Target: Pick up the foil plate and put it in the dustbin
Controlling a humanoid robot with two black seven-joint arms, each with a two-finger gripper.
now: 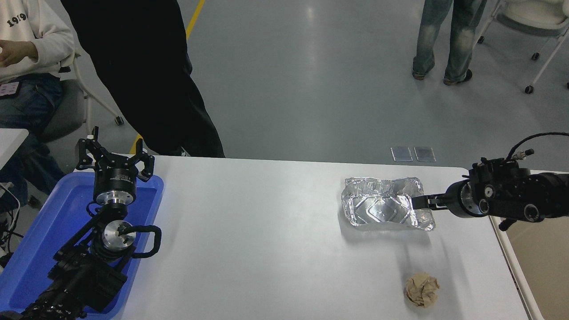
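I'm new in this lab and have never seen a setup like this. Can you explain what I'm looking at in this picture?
This single picture comes from a camera high on a humanoid robot, looking down over its white table. The two black arms are the robot's own. The left gripper is parked, open, over a blue tray. The right gripper reaches sideways to the right rim of the foil plate; whether it grips yet is unclear. A crumpled brown paper ball lies nearer the camera. The dustbin stands at the right edge. People are beyond the table.
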